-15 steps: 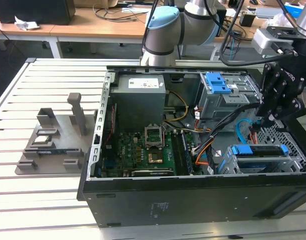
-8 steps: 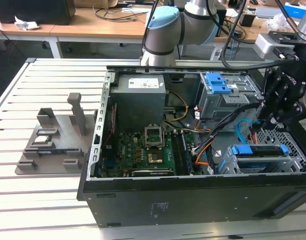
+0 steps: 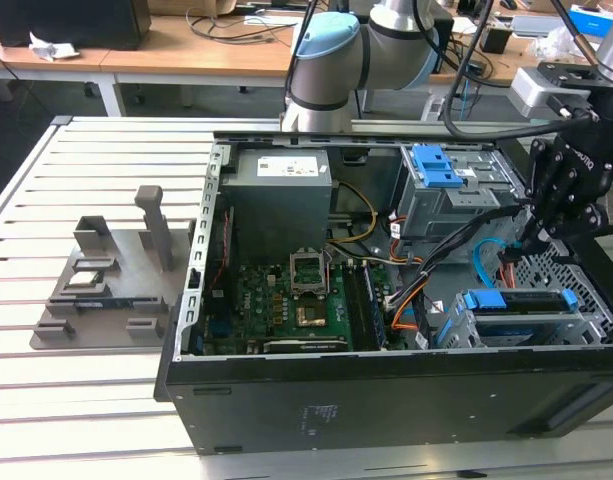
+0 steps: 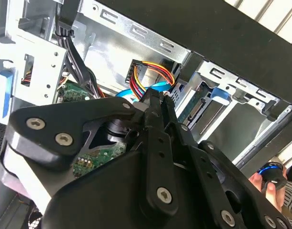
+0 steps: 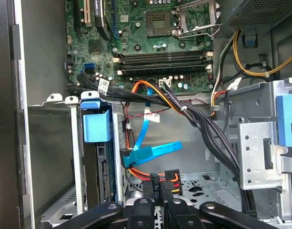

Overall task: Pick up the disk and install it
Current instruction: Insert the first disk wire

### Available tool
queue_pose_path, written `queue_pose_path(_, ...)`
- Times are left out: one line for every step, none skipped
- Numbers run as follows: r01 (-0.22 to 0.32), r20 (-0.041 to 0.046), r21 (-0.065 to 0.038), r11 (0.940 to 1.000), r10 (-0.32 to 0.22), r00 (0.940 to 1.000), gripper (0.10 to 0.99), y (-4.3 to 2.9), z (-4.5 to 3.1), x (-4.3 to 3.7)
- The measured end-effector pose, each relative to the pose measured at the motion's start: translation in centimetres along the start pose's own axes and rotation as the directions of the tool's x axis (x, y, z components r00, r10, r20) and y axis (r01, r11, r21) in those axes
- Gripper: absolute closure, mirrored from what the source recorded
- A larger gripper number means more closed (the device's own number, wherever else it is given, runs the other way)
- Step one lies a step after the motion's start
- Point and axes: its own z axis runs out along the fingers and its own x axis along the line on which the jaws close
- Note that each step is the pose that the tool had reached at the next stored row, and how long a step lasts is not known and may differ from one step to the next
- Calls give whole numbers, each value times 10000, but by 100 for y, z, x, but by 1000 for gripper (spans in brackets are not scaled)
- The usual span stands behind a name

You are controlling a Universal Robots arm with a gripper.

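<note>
Looks like the disk (image 3: 519, 300) is already sitting in its bay at the case's (image 3: 386, 400) right end; claw (image 3: 534, 238) hovers just above, closed on nothing.

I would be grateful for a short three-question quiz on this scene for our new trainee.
1. True or false: the disk lies on the slatted table, outside the computer case.
2. In the exterior view, where is the gripper? A) over the grey fixture at that view's left; B) over the case's end at that view's right; C) over the middle of the motherboard.
3. Fill in: in the first wrist view, the flat cable running beside the disk's bay is ____ in colour.

Key: 1 false, it stands in a metal bay inside the case; 2 B; 3 blue.
</note>
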Motion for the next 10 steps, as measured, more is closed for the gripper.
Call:
queue_pose_path(0,1,0,10000,0,10000,914,0,0,0)
queue_pose_path(0,1,0,10000,0,10000,914,0,0,1)
queue_pose_path(1,-1,0,10000,-1,10000,914,-3,0,23)
queue_pose_path(0,1,0,10000,0,10000,914,-7,3,90)
queue_pose_path(0,1,0,10000,0,10000,914,-11,4,144)
queue_pose_path(0,-1,0,10000,0,10000,914,-15,5,188)
queue_pose_path(-1,2,0,10000,1,10000,914,-19,8,250)
queue_pose_path(1,0,0,10000,-1,10000,914,-24,9,297)
queue_pose_path(1,1,0,10000,-1,10000,914,-28,15,350)
queue_pose_path(0,1,0,10000,0,10000,914,-31,21,391)
